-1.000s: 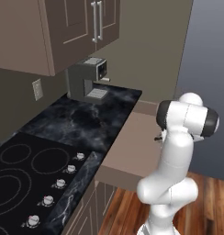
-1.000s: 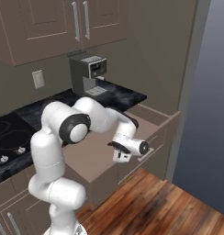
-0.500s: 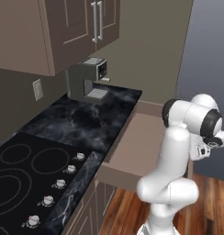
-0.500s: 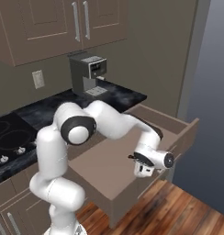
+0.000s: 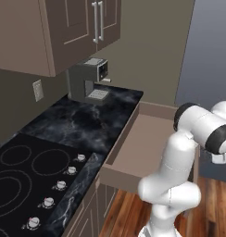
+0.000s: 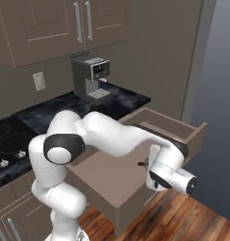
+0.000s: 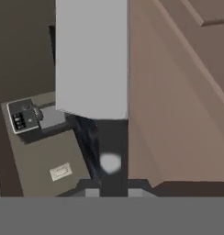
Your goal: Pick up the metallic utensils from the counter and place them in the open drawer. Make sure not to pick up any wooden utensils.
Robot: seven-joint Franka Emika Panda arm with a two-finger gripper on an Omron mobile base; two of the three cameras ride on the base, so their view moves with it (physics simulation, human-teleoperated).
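While the arm (image 6: 112, 139) is reaching out over the drawer (image 6: 112, 181), the black marble surface (image 5: 82, 125) is running along the wall under brown upper cabinets (image 5: 64, 28), and a wood floor (image 6: 183, 221) is lying below. A coffee machine (image 5: 89, 83) is standing at the far end of the surface, close to the wall, and a white outlet (image 5: 38, 90) is sitting on the wall beside it. A black stove top (image 5: 22, 171) with a row of silver knobs (image 5: 61, 185) is lying next to the marble part.

From the right base view, the drawer is standing pulled far out, and its pale inside (image 6: 105, 167) is looking bare. The hand (image 6: 166, 172) is hanging at the front right corner of the drawer, just outside its wall. From the left base view, the big white elbow is covering the right part of the drawer. The hand view is looking along the drawer wall (image 7: 178, 101) toward the coffee machine (image 7: 24, 117) and the outlet (image 7: 60, 171).

The claw (image 7: 113, 190) is clenched, with its two tips closed on a dark utensil handle between them. No utensils are showing on the surface.
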